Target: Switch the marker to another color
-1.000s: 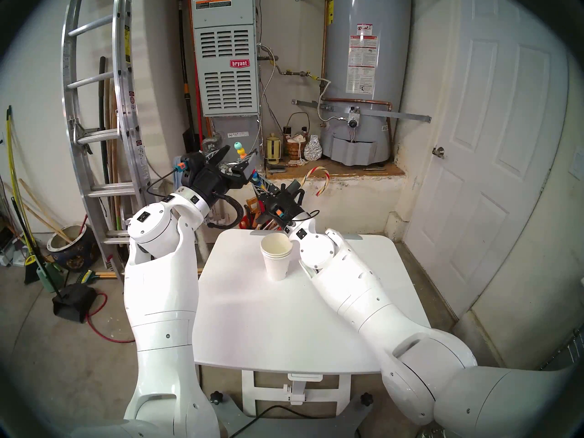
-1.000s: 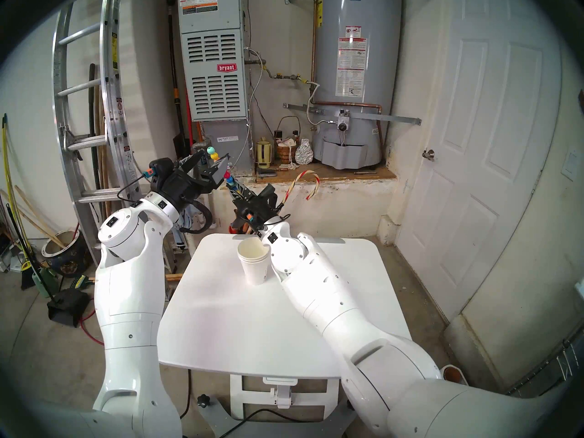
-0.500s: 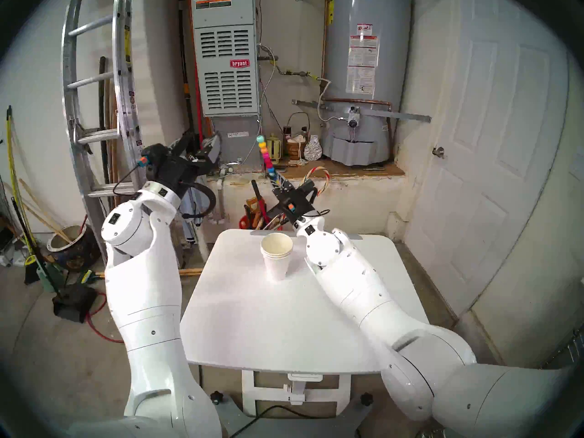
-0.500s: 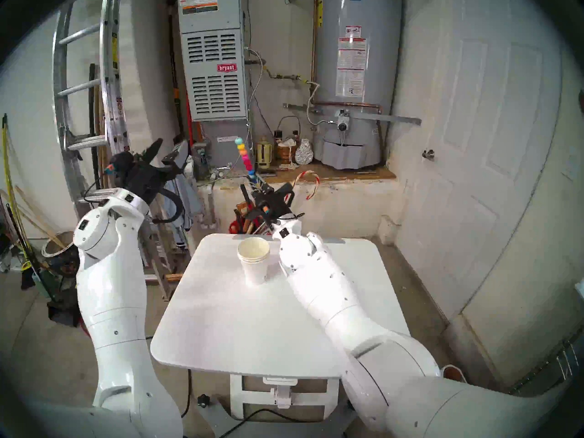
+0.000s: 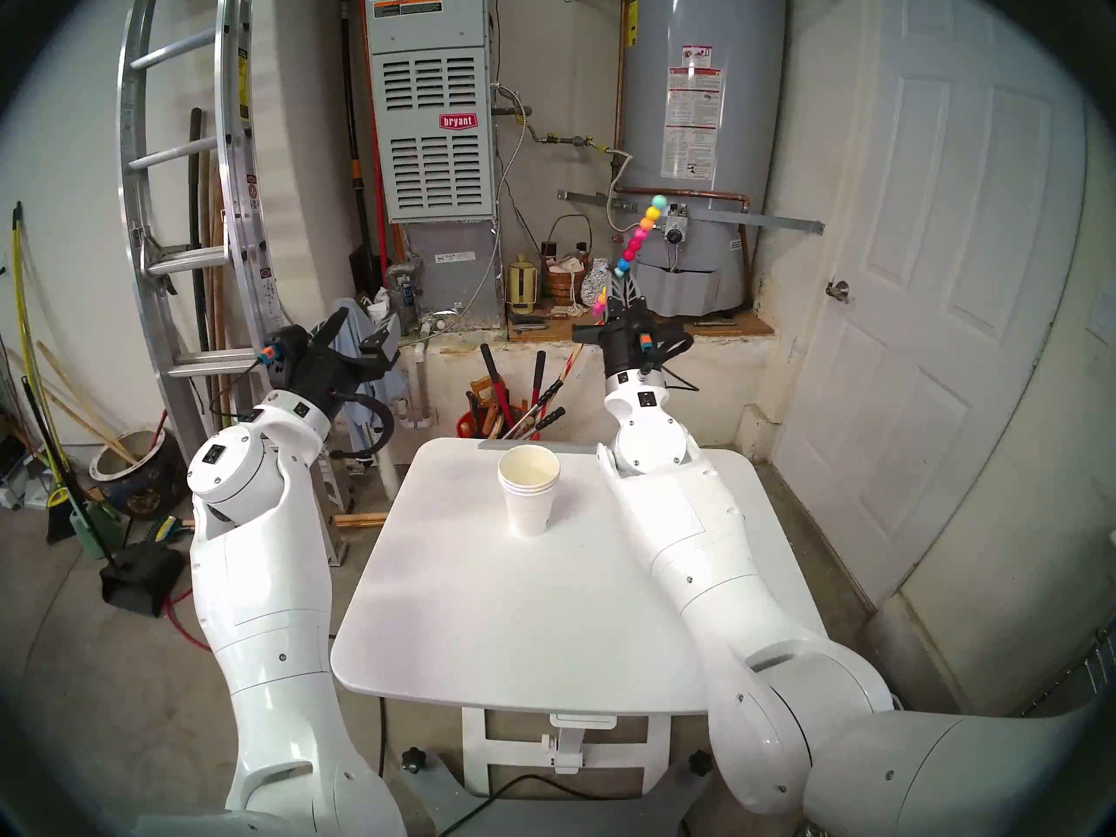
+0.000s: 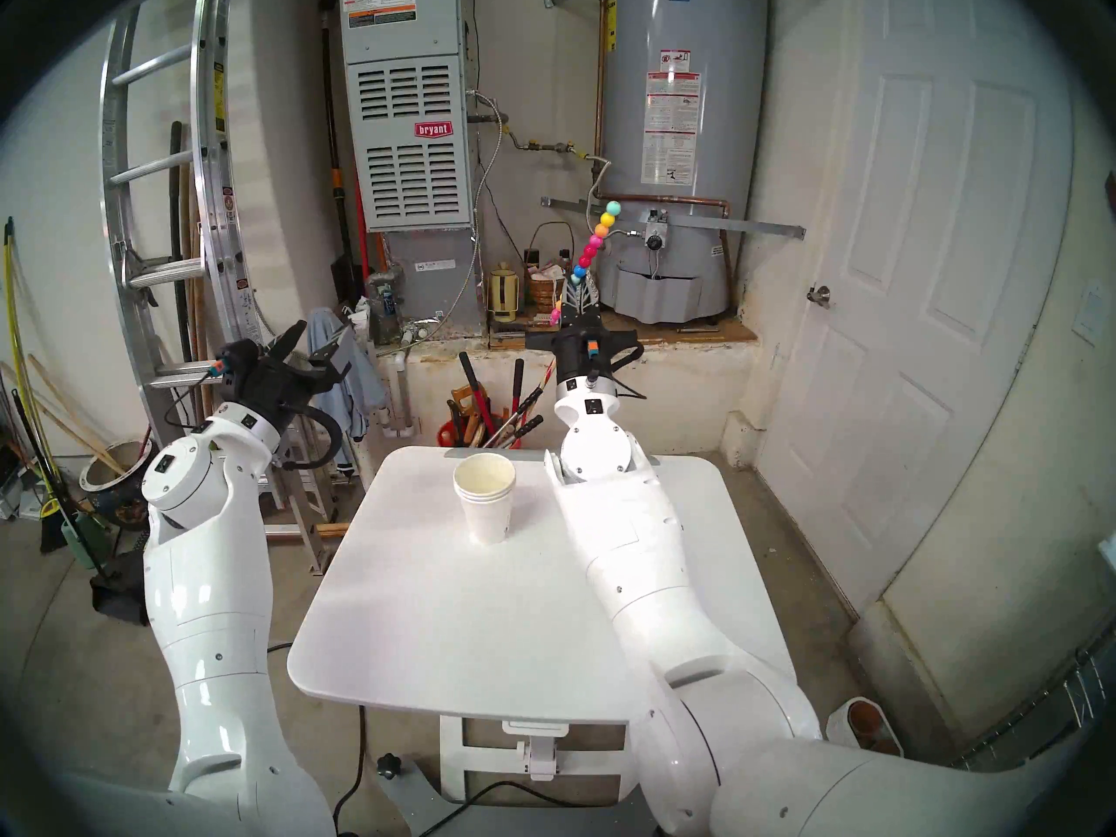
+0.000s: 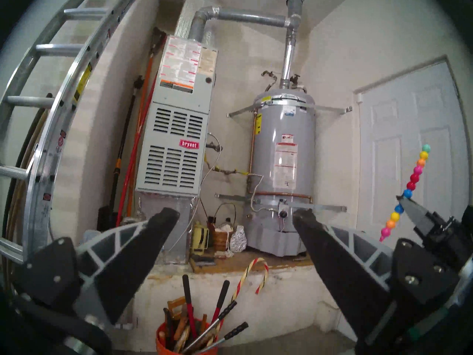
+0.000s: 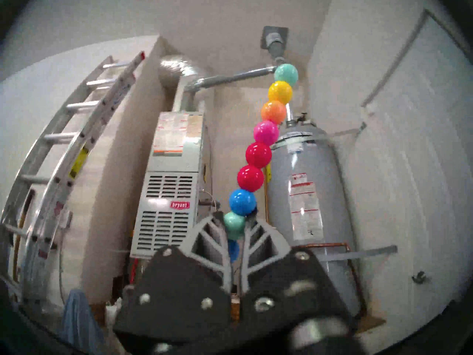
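The marker [image 5: 635, 245] [image 6: 595, 247] [image 8: 258, 154] is a slim stick of glossy balls with a teal ball at the top. It stands tilted in the air in front of the water heater. My right gripper [image 5: 622, 281] [image 6: 581, 285] [image 8: 236, 222] is shut on its lower part, and a few balls stick out below the fingers. My left gripper [image 5: 365, 327] [image 6: 317, 339] [image 7: 235, 213] stands open and empty, far to the left of the marker [image 7: 414, 177].
A stack of white paper cups [image 5: 529, 485] stands at the far end of the white table [image 5: 543, 612]. Behind the table are an orange bucket of black-and-red-handled tools [image 5: 501, 419] and a striped candy cane [image 7: 256, 272]. A ladder [image 5: 181, 213] leans at the left.
My left gripper opened, let go of the marker's top and drew back to the left. My right arm swung right and up, carrying the marker, which now shows at full length.
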Robot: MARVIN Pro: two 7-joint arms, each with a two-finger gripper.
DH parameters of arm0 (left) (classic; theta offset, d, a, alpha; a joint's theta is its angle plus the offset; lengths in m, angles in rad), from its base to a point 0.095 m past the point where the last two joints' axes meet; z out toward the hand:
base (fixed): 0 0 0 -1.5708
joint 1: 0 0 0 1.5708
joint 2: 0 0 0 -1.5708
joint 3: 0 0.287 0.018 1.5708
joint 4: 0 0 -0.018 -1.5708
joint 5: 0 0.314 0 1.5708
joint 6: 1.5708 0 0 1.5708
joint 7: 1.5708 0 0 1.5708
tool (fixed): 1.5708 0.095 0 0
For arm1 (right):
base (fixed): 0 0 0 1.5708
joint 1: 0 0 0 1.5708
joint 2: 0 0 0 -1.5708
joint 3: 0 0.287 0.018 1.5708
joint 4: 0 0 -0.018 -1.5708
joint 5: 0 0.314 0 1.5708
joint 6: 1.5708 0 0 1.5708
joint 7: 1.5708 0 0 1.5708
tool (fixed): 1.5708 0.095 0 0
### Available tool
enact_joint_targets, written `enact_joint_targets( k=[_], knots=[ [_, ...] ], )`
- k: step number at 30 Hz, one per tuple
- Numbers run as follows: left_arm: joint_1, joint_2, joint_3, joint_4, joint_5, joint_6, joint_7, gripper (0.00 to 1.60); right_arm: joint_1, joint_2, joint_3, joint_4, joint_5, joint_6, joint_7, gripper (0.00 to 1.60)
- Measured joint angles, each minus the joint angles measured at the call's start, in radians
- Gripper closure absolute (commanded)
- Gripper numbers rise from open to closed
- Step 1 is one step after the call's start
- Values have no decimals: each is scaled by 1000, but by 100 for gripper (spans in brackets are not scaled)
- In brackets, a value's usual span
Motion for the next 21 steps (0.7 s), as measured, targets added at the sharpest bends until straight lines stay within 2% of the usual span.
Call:
enact_joint_targets(
  k=[7,21],
  knots=[
    [2,9,22,11,29,-5,-19,0,-90,-7,-5,-89,109,66,86,160],
    [-2,17,33,21,58,-11,-41,0,-263,48,-32,-257,189,175,237,160]
  ],
)
